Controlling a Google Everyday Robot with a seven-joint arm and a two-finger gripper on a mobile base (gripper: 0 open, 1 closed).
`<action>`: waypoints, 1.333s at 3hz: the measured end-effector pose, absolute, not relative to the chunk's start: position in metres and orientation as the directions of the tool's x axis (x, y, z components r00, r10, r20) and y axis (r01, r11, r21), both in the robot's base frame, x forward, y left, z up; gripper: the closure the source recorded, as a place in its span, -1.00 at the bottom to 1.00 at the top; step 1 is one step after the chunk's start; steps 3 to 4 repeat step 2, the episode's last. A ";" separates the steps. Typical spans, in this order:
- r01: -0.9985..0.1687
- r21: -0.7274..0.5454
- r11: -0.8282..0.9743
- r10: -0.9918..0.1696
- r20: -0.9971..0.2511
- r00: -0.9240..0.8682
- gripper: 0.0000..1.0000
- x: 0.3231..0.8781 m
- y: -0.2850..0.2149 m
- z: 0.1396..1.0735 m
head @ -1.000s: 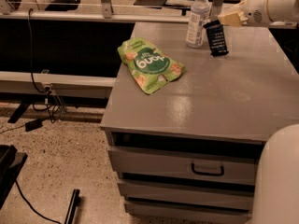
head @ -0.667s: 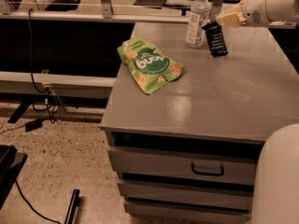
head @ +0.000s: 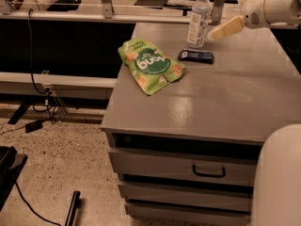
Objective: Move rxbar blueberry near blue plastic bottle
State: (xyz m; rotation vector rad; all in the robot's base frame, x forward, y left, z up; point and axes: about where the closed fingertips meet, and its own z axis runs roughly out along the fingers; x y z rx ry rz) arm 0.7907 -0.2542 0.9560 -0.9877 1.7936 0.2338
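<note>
The rxbar blueberry [head: 195, 56] is a flat dark navy bar lying on the grey table top [head: 221, 98]. It rests just in front of the blue plastic bottle [head: 199, 18], a clear bottle with a white cap that stands upright near the table's back edge. My gripper [head: 215, 33] is cream-coloured and reaches in from the upper right. It hovers just right of the bottle, above and slightly right of the bar, and holds nothing.
A green snack pouch [head: 151, 66] lies on the table to the left of the bar. The table has drawers [head: 207, 169] below its front edge. A white part of the robot [head: 277, 182] fills the lower right. Cables lie on the floor at the left.
The bar was held upright in my gripper beside the bottle. Now it lies flat on the table in front of the bottle, and my gripper has let go.
</note>
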 end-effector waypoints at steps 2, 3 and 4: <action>-0.704 -0.300 0.644 -0.539 -0.831 -0.138 -1.00 0.781 -0.282 0.965; -0.704 -0.300 0.644 -0.539 -0.831 -0.138 -1.00 0.781 -0.282 0.965; -0.704 -0.300 0.644 -0.539 -0.831 -0.138 -1.00 0.781 -0.282 0.965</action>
